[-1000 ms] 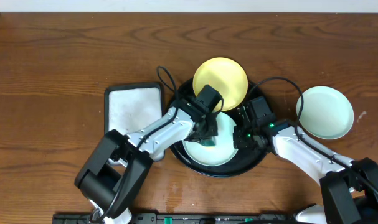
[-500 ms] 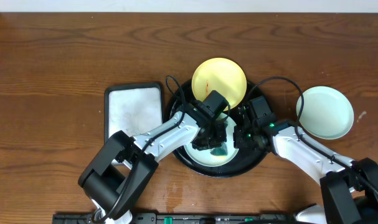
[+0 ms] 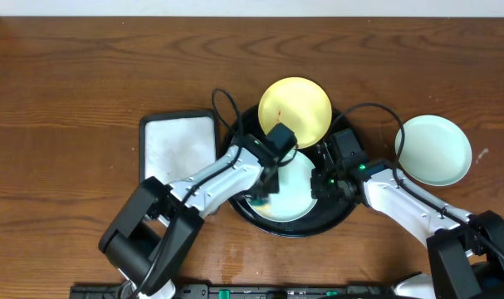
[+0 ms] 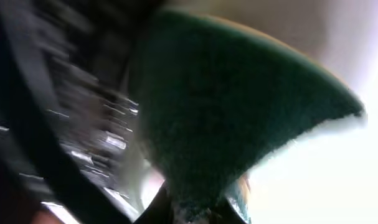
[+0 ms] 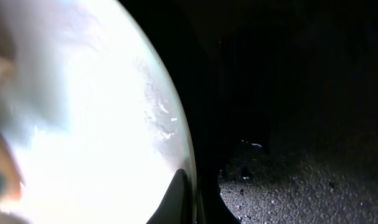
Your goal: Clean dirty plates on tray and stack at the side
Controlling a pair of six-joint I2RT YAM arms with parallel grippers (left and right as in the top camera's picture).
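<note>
The round black tray (image 3: 344,214) sits mid-worktop (image 3: 69,83) with two plates on it. A pale yellow plate (image 3: 297,106) lies at the far rim and overhangs it, with a small red smear (image 3: 278,111) on its left half. A mint-green plate (image 3: 291,195) lies toward the near side, partly under both arms. A second mint-green plate (image 3: 434,149) rests on the bare wood to the right of the tray, apart from it.

The left gripper (image 3: 264,189) is down over the left part of the mint-green plate in the tray. Its wrist view is heavily blurred, but shows a dark green sponge (image 4: 238,106) filling the middle of the picture, tapering at the bottom edge to where the left gripper (image 4: 192,214) pinches it – so it is closed on the sponge. The bright plate surface (image 4: 338,180) lies right behind the sponge, and the tray's dark rim (image 4: 27,124) crosses on the left.

The right gripper (image 3: 320,184) is at the right edge of the same plate. From its wrist, the white-glaring plate (image 5: 83,124) fills the left half against the tray's black floor (image 5: 301,174), and a dark fingertip (image 5: 178,196) lies on the plate's rim at the bottom – the other finger is lost in the dark, so I cannot tell whether it clamps the rim.

A white rectangular tray (image 3: 178,145) with a black rim lies just left of the round one.
</note>
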